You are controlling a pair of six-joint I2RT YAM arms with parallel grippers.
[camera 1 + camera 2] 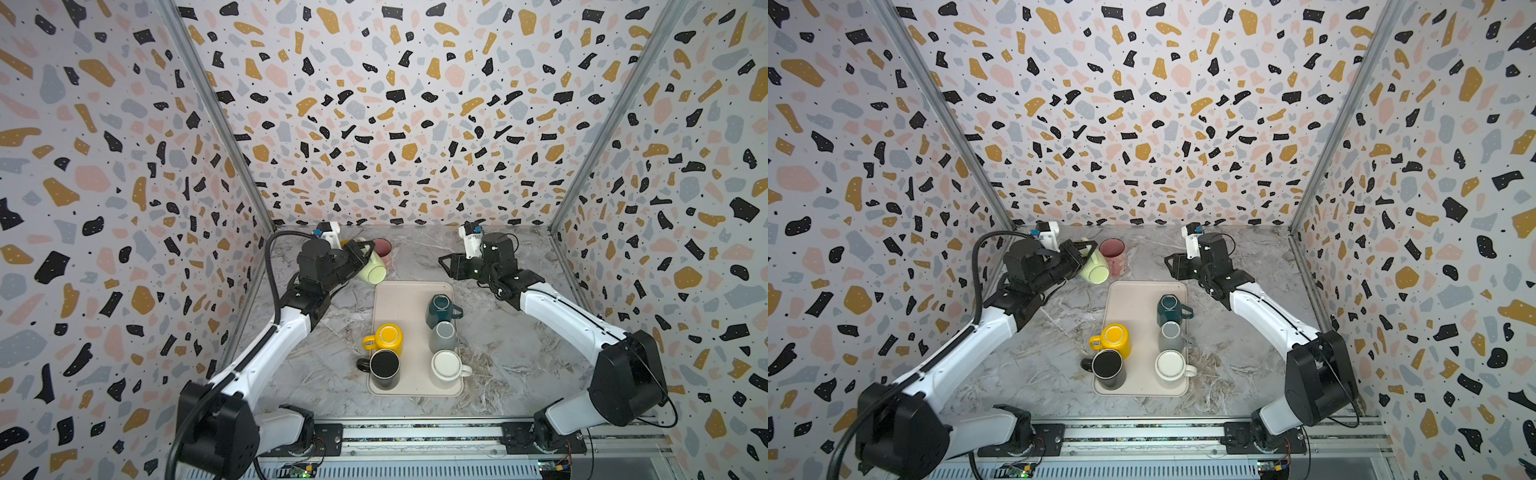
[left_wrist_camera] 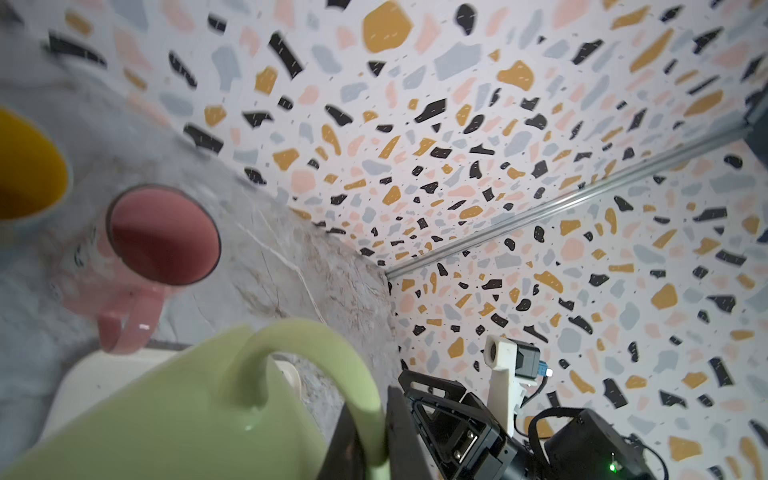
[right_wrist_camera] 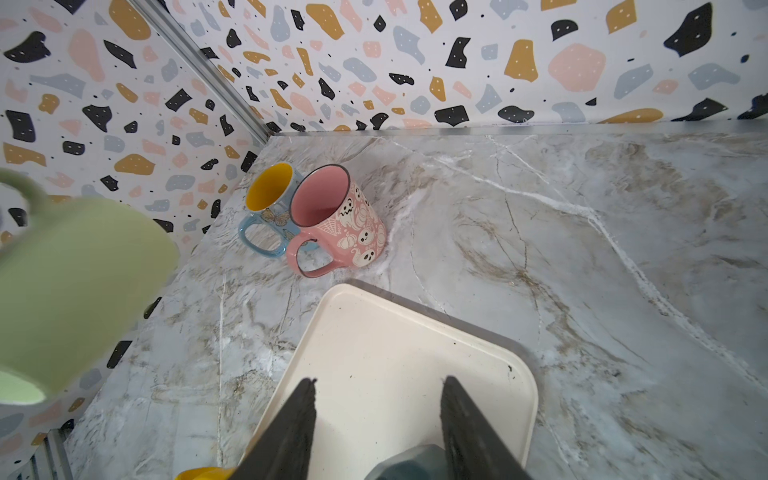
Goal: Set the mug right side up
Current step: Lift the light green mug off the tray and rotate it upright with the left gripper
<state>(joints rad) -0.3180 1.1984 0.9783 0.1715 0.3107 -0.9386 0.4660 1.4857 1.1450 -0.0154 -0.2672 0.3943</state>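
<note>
glossy pale green mug (image 1: 371,268) tipped sideways in midair, just off the tray's (image 1: 399,299) far left corner, left jaws clamped on its handle, right jaws spread, empty, near the tray's far right corner

I am counting eight mugs and one tray (image 1: 405,299): teal mug (image 1: 440,309), grey mug (image 1: 444,337), white mug (image 1: 446,365), yellow mug (image 1: 388,338), black mug (image 1: 384,368), pink mug (image 3: 357,224), blue mug (image 3: 268,187), green mug (image 1: 372,268).
</note>
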